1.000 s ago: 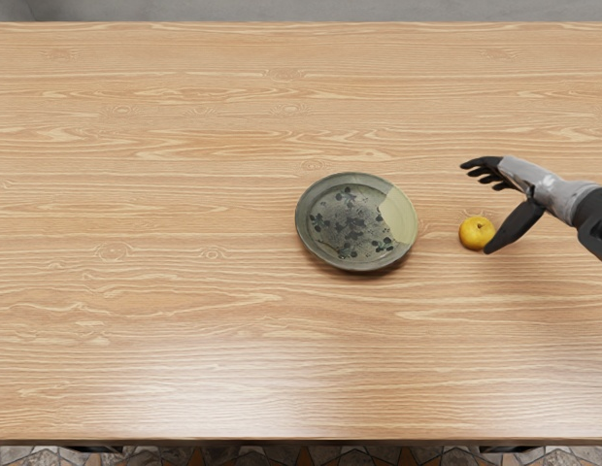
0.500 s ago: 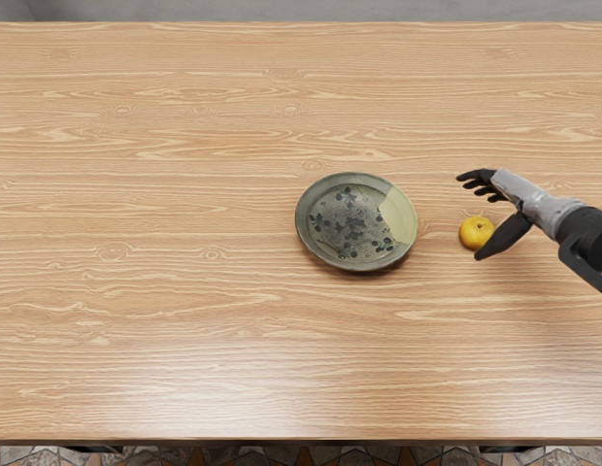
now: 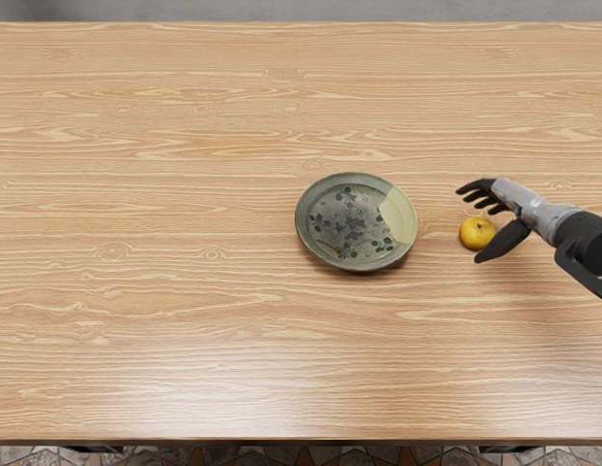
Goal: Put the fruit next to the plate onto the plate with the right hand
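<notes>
Orange (image 3: pixel 477 232) | sat just left of right robot hand (image 3: pixel 512 202), bracketed by its spread fingers, not gripped yet | plate (image 3: pixel 406 209) further left on counter (image 3: pixel 184 320)

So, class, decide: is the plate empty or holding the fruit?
Empty. The plate shows only its pattern; the orange sits on the table beside it, not touching.
</notes>
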